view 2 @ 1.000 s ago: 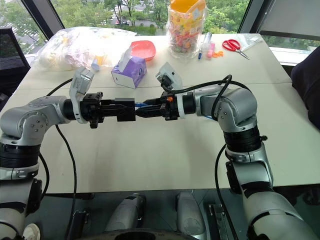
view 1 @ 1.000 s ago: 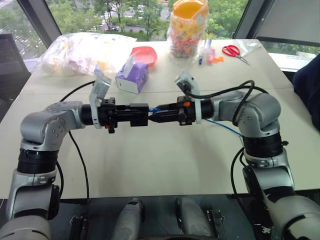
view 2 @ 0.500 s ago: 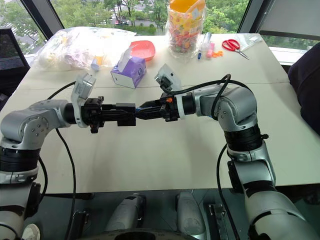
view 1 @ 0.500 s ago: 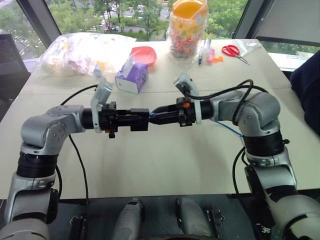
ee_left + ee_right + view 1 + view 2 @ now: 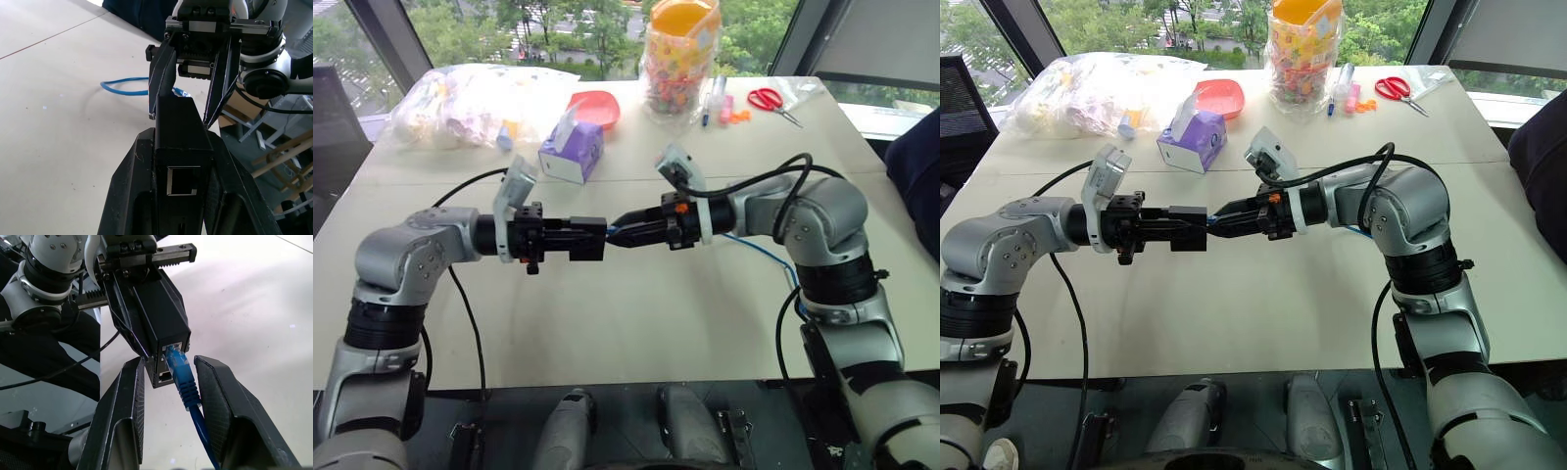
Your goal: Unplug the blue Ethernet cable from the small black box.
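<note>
The small matte-black plastic box (image 5: 157, 316) was held above the pale tabletop (image 5: 636, 323), clamped between the closed black fingers of the left gripper (image 5: 570, 238). The thin light-blue Ethernet cable (image 5: 182, 374) was plugged into the box's end port, and its slack trailed back over the table. The two fingers of the right gripper (image 5: 171, 401) stood on either side of the blue plug boot with gaps on both sides, so the plug was bracketed but not yet pinched. To be done well, the closure would likely need to land on the boot and latch tab, with the pull kept straight along the port. Open table lay beneath both arms; the purple tissue box (image 5: 574, 150) was well apart.
</note>
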